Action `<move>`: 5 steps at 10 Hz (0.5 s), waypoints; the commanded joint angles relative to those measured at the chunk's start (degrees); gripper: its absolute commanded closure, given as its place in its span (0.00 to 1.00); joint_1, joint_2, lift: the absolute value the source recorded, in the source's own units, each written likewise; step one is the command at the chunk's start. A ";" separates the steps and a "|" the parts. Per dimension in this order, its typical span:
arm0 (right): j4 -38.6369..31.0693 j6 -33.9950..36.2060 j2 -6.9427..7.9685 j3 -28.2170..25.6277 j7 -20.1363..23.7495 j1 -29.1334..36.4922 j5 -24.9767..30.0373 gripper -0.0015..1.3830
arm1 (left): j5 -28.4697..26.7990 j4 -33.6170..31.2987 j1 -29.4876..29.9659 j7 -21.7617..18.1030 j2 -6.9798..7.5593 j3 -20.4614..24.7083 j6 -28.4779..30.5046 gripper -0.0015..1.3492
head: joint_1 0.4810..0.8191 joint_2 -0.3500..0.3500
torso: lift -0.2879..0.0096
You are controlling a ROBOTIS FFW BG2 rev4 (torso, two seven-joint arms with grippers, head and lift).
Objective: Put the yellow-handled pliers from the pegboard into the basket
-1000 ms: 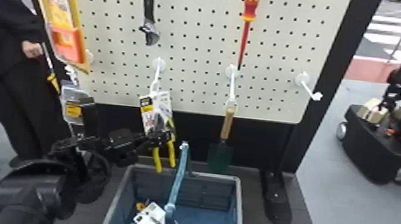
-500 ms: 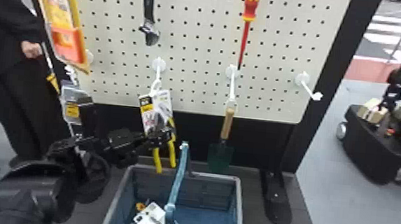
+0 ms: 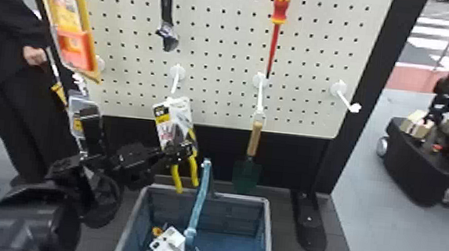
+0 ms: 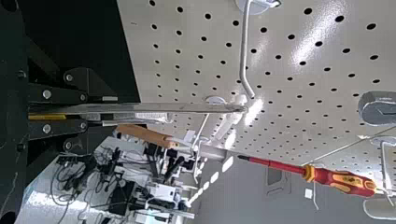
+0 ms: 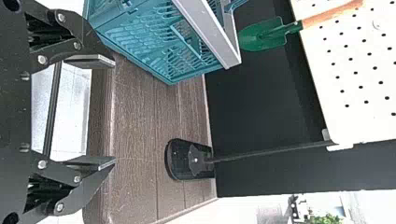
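Find the yellow-handled pliers (image 3: 176,175) in front of the pegboard's (image 3: 222,60) lower edge, handles down, attached to a card (image 3: 162,119) with its top close to 1 white hook (image 3: 175,83). Treat as gripped: pinched edge-on by the 2 nearly closed fingers of the left gripper (image 4: 110,111), with only the pack's thickness between. Judge the step in hand as unhooking. Maintain a firm grip and draw outward along the hook, following any upturn at the tip; avoid pulling down, to prevent tearing the card or slipping on the smooth pack. Once free, steer clear of the raised basket handle (image 3: 199,199) (easy to snag with dangling pliers) and the hanging trowel (image 3: 254,138). Lower inside the rim of the basket (image 3: 236,197), near the packaged items (image 3: 167,245), then release. Leave the right gripper (image 5: 114,111) idle outside the basket, fingers half open and empty. Note the limits: cannot tell whether threaded on the hook or free; cannot make out the pliers' head clearly through the packaging. Expect part of the pack hidden behind the left gripper, and the basket's near side cut off in the head view.
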 commanded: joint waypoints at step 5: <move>-0.11 0.00 0.14 0.00 0.00 0.10 -0.03 0.38 | 1.48 -2.64 7.47 0.30 -1.33 0.53 1.20 0.90 | 0.20 0.50 | 0.63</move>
